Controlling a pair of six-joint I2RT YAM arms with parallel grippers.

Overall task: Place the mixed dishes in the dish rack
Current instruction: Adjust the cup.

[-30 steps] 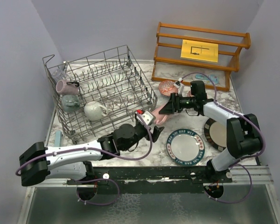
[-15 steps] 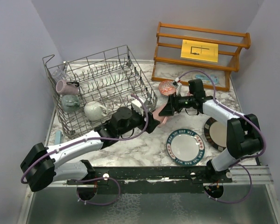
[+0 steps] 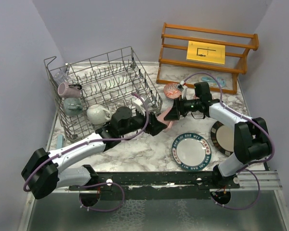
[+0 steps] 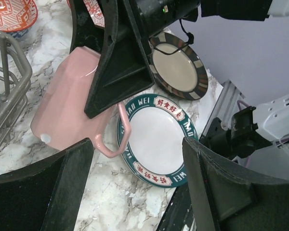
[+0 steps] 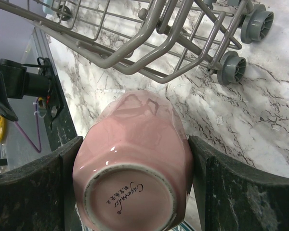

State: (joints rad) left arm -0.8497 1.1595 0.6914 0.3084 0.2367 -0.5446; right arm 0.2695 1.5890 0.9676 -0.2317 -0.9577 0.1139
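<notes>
Two grippers are seen closing in on one pink mug (image 3: 164, 120), just off the near right corner of the dish rack (image 3: 111, 79). The mug is clamped by its sides between the fingers of the right gripper (image 3: 172, 114), base turned to the wrist camera. A line of cursive script is printed on that base, too small to be read for certain. The left gripper (image 3: 155, 126) is held just beside the mug on the rack's side, fingers spread wide with nothing between them.

Further out from the rack, past the mug's handle, a blue-rimmed plate (image 3: 191, 151) is laid flat. "WEI" can be read on its rim between red panels of Chinese characters. Beyond it, still further from the rack, a dark-rimmed beige plate (image 4: 177, 70) is seen. A red-patterned bowl (image 3: 172, 89) is set just off the rack's right side.

Inside the rack, along its left end, a mauve mug (image 3: 67, 89), a grey mug (image 3: 73, 106) and a white mug (image 3: 97, 114) are lined up. Right of the rack's far end, a yellow card (image 3: 206, 52) with black line marks is carried on a wooden shelf (image 3: 173, 45).
</notes>
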